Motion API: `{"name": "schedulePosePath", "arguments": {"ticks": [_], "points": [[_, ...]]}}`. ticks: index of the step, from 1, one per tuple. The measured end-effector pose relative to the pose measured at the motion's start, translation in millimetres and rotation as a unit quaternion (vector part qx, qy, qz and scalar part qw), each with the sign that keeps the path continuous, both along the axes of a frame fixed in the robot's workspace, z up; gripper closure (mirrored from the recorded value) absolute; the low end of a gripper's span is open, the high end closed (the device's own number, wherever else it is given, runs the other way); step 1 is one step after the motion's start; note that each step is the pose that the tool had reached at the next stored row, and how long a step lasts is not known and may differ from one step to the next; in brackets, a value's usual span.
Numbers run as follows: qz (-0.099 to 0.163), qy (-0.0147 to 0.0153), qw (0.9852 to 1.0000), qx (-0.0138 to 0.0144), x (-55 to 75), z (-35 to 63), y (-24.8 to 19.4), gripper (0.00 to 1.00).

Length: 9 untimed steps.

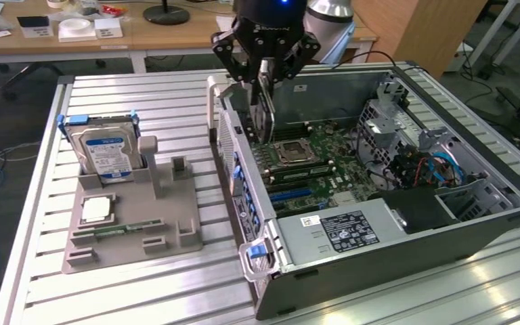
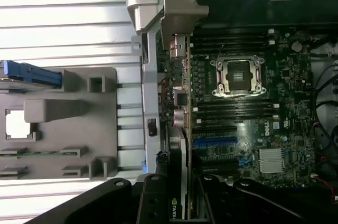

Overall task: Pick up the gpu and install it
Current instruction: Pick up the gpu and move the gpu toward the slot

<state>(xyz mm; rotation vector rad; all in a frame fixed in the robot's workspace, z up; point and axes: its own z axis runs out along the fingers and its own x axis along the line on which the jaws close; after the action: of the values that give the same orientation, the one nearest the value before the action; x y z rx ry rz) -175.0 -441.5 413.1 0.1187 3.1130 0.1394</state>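
Pickup done; gripper [image 1: 265,73] clenched on the gpu [image 1: 262,112], card held edge-down just inside the case [image 1: 477,223] by its rear wall; seating in a slot not evident; install judged unfinished.

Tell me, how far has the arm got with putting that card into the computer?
Done: the gpu is picked up, clamped in the pincer and away from the grey holder. In hand: it hangs edge-on inside the open computer case, close to the rear wall, above the motherboard. Left: it looks not yet seated; the blue slots on the board are bare.
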Motion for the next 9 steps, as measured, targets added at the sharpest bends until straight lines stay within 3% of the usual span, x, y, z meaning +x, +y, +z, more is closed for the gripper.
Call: {"name": "schedulePosePath", "arguments": {"ticks": [1,4,5,9], "points": [[0.0,0.0,1.0,0.0002,3.6,0.0,0.0,0.73],[0.0,0.0,1.0,0.0013,41.9,0.0,0.0,0.73],[0.0,0.0,1.0,0.0013,47.6,0.0,-0.1,0.73],[0.0,0.0,1.0,0.0013,47.7,0.0,0.0,0.73]]}}
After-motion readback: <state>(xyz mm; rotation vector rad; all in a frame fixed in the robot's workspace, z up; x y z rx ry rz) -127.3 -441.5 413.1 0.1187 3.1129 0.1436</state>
